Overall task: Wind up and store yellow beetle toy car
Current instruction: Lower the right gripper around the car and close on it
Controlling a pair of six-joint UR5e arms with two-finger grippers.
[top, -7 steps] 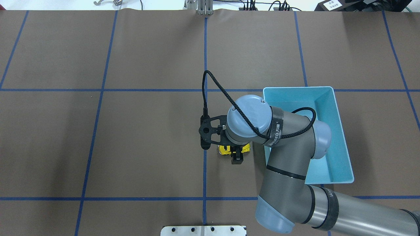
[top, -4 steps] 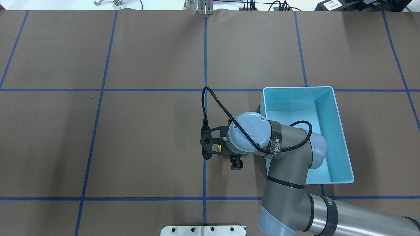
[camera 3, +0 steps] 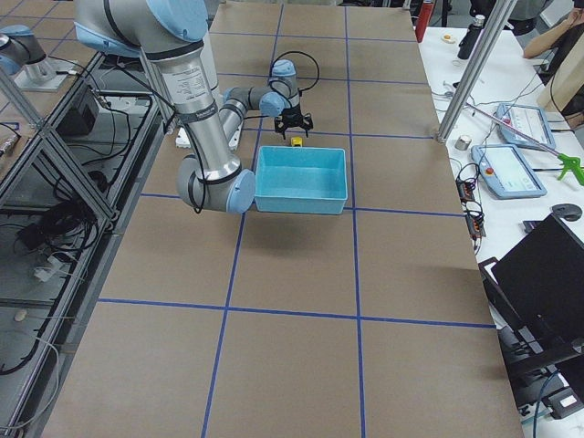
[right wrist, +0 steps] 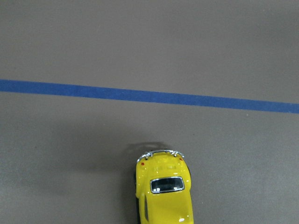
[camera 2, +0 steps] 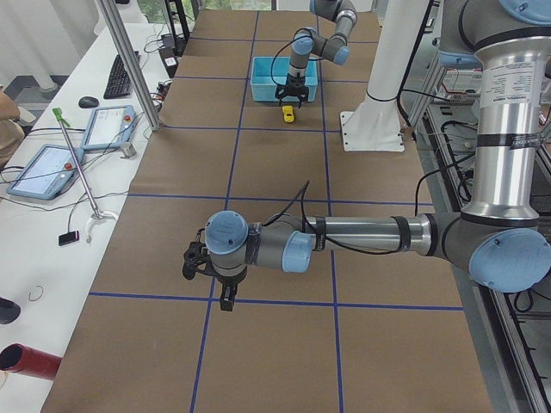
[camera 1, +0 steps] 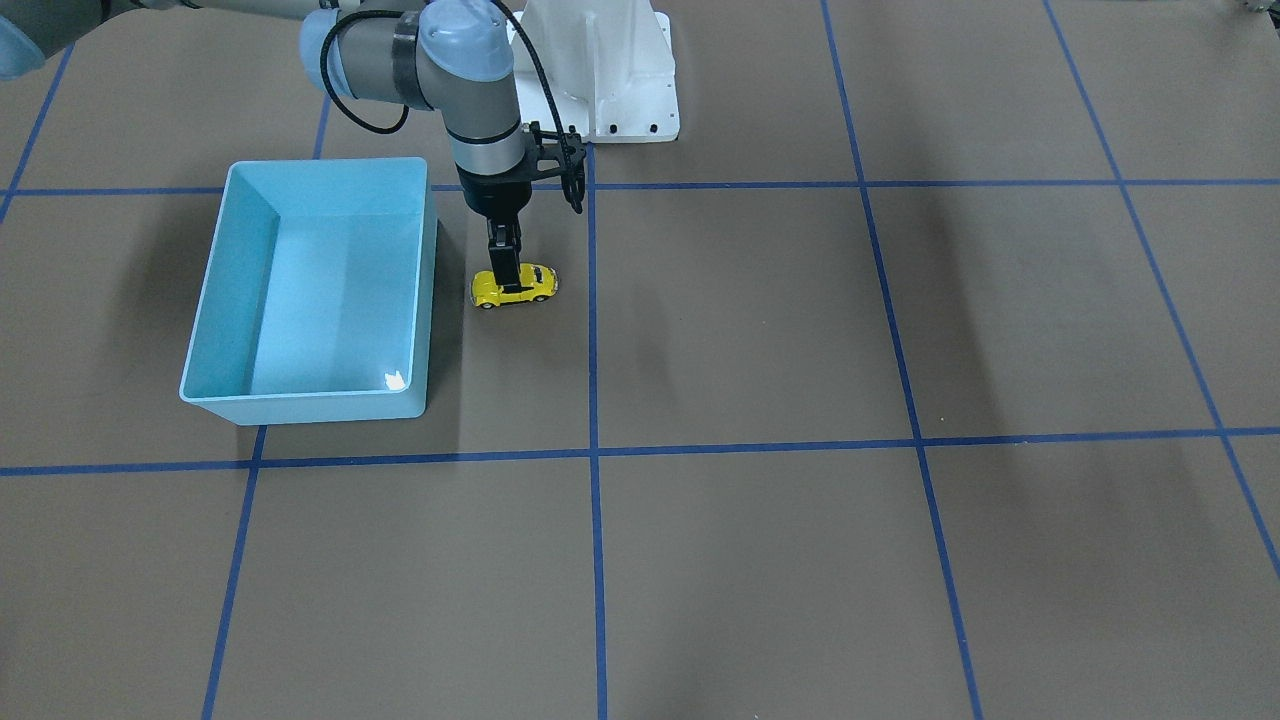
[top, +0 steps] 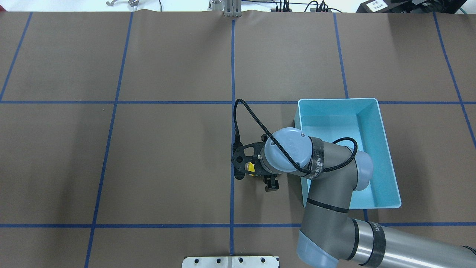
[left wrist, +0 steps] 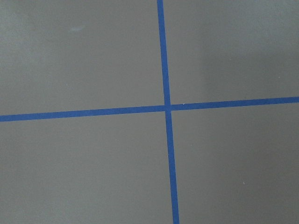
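The yellow beetle toy car stands on its wheels on the brown table, just beside the light blue bin. My right gripper points straight down and is open above the car. In the overhead view my wrist hides most of the car; one finger shows. The right wrist view shows one end of the car near a blue tape line. My left gripper shows only in the exterior left view, low over the table far from the car; it is open.
The bin holds nothing that I can see and sits close to the car on my right side. Blue tape lines grid the table. The arm base plate stands behind the gripper.
My right wrist has come down slightly over the car. The gripper stays above the car.
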